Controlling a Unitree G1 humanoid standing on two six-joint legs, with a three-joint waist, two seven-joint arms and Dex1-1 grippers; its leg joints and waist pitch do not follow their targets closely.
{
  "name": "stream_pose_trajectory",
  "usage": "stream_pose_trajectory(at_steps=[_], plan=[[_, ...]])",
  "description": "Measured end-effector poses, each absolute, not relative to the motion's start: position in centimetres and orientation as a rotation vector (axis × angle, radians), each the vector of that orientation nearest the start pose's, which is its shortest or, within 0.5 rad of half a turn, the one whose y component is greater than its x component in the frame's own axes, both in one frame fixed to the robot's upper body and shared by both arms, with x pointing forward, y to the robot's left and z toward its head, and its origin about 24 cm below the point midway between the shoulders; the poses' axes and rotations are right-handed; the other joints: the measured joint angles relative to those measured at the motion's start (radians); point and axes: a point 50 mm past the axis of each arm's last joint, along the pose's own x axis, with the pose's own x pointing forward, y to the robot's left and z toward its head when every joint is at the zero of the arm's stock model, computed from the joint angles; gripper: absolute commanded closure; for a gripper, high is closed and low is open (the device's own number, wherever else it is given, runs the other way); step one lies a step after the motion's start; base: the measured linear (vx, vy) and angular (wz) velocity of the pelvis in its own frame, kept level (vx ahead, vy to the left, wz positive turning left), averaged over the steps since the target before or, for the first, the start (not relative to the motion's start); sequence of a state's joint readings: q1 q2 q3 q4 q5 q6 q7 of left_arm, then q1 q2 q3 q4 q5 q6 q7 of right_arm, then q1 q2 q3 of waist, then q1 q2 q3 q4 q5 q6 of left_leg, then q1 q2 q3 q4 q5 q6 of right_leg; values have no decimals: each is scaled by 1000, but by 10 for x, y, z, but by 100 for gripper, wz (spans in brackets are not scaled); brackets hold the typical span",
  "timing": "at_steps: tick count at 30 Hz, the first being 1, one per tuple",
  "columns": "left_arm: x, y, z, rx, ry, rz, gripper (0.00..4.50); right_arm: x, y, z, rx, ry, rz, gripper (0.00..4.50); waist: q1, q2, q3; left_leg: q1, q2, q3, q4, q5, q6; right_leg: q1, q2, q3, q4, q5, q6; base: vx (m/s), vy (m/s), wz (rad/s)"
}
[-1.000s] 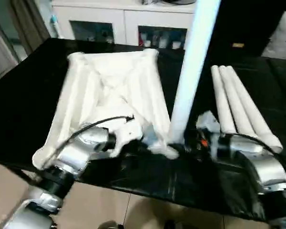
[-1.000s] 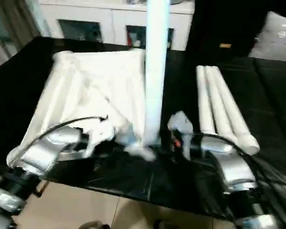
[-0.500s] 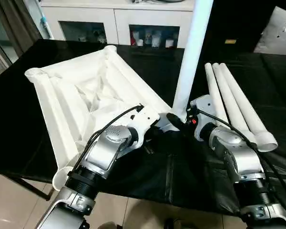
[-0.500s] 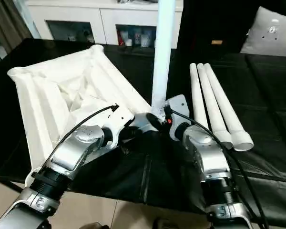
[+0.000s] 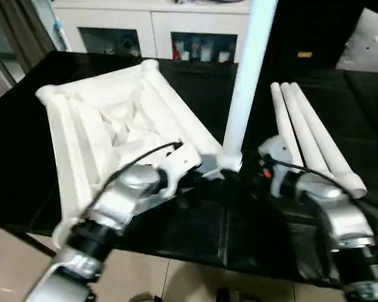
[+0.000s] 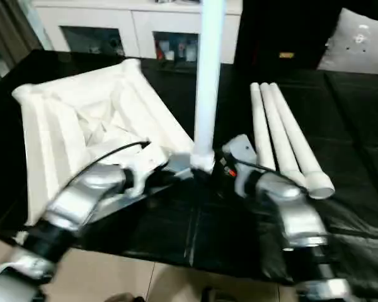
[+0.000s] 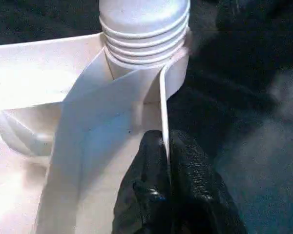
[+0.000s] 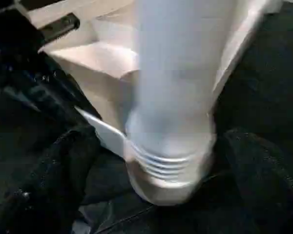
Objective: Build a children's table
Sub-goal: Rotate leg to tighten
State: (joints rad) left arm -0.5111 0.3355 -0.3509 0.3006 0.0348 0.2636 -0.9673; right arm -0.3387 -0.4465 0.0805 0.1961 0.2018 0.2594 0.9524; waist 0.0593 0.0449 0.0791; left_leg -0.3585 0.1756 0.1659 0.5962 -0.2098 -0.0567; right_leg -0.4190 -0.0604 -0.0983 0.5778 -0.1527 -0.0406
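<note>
Surface: black-covered work surface (image 5: 44, 163).
Left gripper (image 7: 167, 168): still pinching the tabletop (image 5: 107, 119) rim.
Right gripper (image 8: 151, 195): fingers flank the upright leg (image 5: 246, 75); grip unclear.
Change: leg's threaded end now sits in the corner socket (image 7: 178, 68).

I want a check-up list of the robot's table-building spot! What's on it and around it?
Surface: big black-covered table; cover wrinkled near the front edge.
Job's things: white tabletop lies underside up; one leg stands upright in its near corner socket; three spare legs lie side by side on the right.
Clutter: nothing seen.
Grippers: left tool pinches a thin rib of the tabletop beside the socket; right tool has a finger on each side of the leg's threaded base.
Cables: black cable loops over the left forearm.
Surroundings: white cabinet behind; tiled floor below.
</note>
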Motion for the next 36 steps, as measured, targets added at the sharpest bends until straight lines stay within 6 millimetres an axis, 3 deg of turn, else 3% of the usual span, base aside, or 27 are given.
stream_pose_trajectory(at_steps=[6,9,28,33,36], plan=[[296,111,63,508,361,-1384,450,281,-175,77,-211,258,1173,31,36,0,0,2,0,0,3,0,0,0,-1,0,1,3,-5,0,0,0],[292,110,63,527,358,-1443,450,278,-171,76,-204,263,1235,68,40,-1,0,2,0,0,6,0,0,1,-1,0,1,4,-5,0,0,0],[289,112,61,541,357,-1497,450,274,-168,75,-199,274,1296,229,38,-6,-3,2,0,0,6,0,0,3,-1,0,2,1,1,0,0,0],[290,109,60,517,364,-1480,450,273,-164,74,-168,280,1274,242,34,-10,-5,3,0,0,6,0,0,5,-1,0,2,1,1,0,0,0],[296,104,58,460,383,-1373,450,279,-160,72,-135,288,1146,246,28,-10,-5,6,0,0,6,0,-1,7,-1,1,2,1,1,0,0,0]])
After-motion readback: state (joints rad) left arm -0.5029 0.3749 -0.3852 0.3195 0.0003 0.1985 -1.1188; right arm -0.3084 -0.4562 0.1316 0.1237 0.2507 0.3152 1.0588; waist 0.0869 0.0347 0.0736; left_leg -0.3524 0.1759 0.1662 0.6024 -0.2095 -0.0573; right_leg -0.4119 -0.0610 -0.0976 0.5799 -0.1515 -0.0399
